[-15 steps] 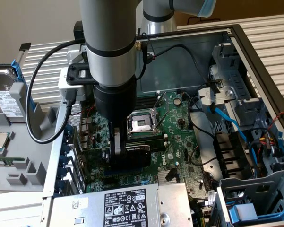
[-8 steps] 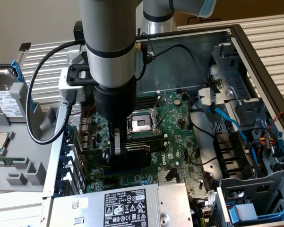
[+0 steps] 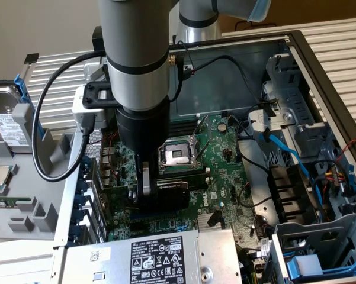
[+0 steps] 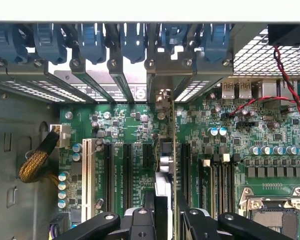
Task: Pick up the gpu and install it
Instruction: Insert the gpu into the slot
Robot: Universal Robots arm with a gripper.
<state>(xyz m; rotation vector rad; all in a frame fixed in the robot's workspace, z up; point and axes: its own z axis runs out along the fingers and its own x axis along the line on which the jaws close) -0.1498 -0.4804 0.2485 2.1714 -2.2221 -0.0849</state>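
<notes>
My gripper [image 3: 147, 188] reaches down into the open computer case, shut on the gpu [image 3: 173, 191], whose black shroud shows beside the finger. The card stands upright on its edge over the green motherboard [image 3: 222, 155], just in front of the CPU socket [image 3: 175, 155]. In the wrist view the gpu [image 4: 164, 160] appears edge-on between my gripper's [image 4: 164, 222] two black fingers [image 4: 140, 220]. Its silver end bracket [image 4: 162, 97] lines up with the rear slot openings. Its lower edge sits at a black expansion slot; I cannot tell whether it is seated.
A white slot [image 4: 86, 172] and black slots [image 4: 110, 172] lie beside the card, with memory slots [image 4: 219, 175] on the other side. Blue bracket latches [image 4: 92, 40] line the rear wall. A power supply [image 3: 148, 255], blue cables [image 3: 284, 148] and a drive cage [image 3: 320, 248] crowd the case.
</notes>
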